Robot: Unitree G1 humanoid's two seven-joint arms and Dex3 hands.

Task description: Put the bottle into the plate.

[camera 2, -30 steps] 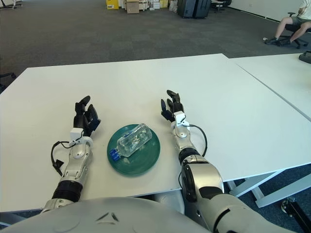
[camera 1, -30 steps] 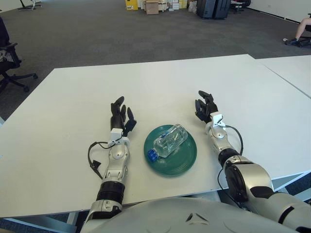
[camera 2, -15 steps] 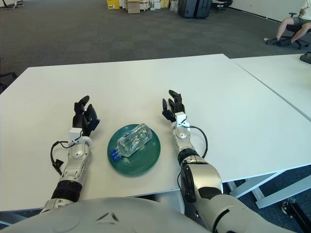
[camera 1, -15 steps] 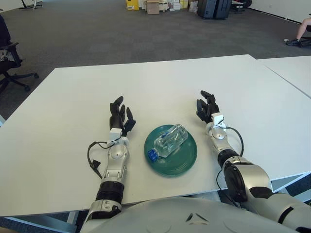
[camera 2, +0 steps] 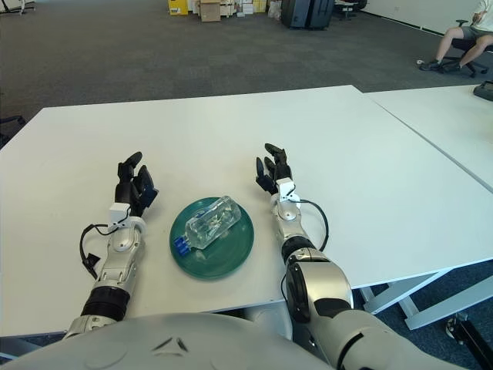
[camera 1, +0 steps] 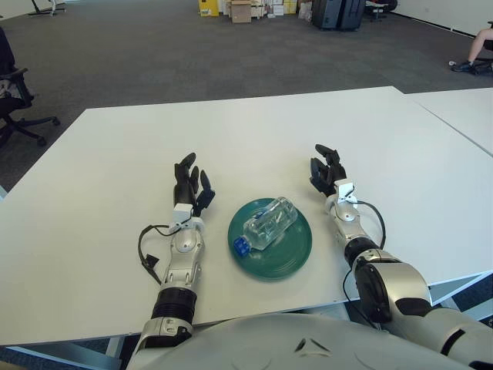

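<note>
I see a broad white rectangular table (camera 1: 254,131) abutting a second white table (camera 1: 462,108) on dark grey carpet (camera 1: 154,54), with stacked cardboard boxes (camera 1: 240,9), black cases (camera 1: 337,12) and a black office chair (camera 1: 15,96) beyond.

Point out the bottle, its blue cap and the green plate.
bottle (camera 1: 271,222): left eye view, middle of the clear body lying on its side.
blue cap (camera 1: 240,247): left eye view, cap end nearest the robot.
green plate (camera 1: 295,250): left eye view, bare right part of the plate.
</note>
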